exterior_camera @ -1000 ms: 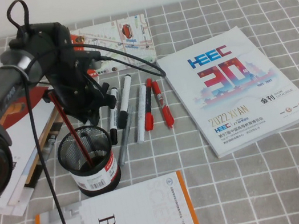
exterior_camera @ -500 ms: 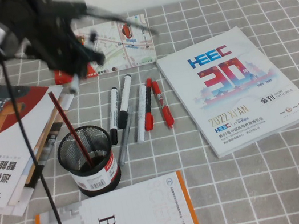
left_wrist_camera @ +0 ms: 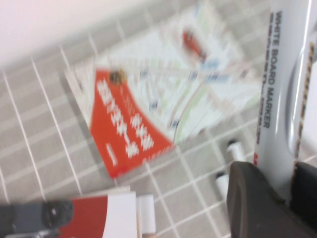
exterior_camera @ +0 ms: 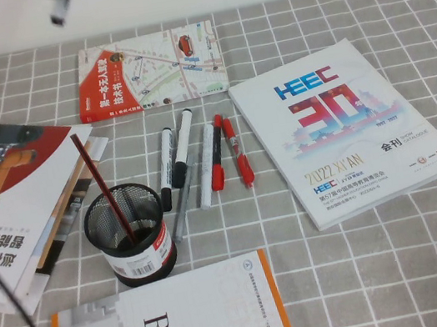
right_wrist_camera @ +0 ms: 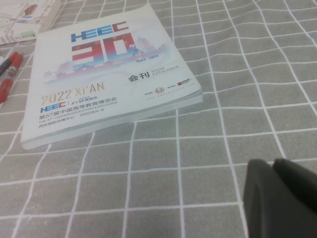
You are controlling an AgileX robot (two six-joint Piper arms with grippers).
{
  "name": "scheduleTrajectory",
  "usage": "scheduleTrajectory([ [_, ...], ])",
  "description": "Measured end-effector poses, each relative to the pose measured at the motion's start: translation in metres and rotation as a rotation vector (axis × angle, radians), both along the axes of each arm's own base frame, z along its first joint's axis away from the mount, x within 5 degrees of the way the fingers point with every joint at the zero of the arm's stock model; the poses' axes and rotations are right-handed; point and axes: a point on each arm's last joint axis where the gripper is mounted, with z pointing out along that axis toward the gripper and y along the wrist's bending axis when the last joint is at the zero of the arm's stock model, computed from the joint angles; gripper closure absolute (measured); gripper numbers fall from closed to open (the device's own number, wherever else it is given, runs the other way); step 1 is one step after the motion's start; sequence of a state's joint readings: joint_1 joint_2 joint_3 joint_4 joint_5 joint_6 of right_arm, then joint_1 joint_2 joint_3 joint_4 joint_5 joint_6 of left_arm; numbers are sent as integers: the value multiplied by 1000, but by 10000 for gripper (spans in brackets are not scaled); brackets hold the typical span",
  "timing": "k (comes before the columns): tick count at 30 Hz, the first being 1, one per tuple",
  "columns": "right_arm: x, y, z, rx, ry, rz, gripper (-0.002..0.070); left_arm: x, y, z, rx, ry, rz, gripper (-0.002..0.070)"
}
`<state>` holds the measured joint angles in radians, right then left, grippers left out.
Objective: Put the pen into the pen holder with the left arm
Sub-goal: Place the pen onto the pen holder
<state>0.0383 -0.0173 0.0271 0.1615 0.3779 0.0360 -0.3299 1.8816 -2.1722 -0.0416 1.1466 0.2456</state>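
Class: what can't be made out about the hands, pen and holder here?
Left hand: raised above the table's far left, cut off by the high view's top edge, blurred there; wrist view shows it gripping the pen, whose ends run out of frame.
Right hand: low over the cloth beside the HEEC catalogue; cropped by the wrist frame's corner, only its tip showing in the high view's bottom right corner.
Pen holder: mesh hides its floor.

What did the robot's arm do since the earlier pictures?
The left gripper, shut on the pen, rose from just above the pen holder up and away to the far left, nearly out of the high view. The pen holder, the thin red stick in it, the loose pens and the books stayed put. The right gripper hangs low near the HEEC catalogue.
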Motion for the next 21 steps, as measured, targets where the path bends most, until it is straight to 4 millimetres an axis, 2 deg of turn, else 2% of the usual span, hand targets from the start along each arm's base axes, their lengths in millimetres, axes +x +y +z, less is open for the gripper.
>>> scheduleTrajectory([
  [2,0,0,0,0,0,0,692,-20,5,21,-30,-56,-11,565],
  [6,0,0,0,0,0,0,692,-56,17,42,-69,-138,-15,565],
  [9,0,0,0,0,0,0,692,-83,26,40,-84,-171,-11,565],
  [15,0,0,0,0,0,0,692,-138,45,12,-172,-293,11,565],
  [18,0,0,0,0,0,0,692,-162,53,-9,-247,-377,32,565],
  [21,0,0,0,0,0,0,692,-179,60,-38,-297,-453,64,565],
])
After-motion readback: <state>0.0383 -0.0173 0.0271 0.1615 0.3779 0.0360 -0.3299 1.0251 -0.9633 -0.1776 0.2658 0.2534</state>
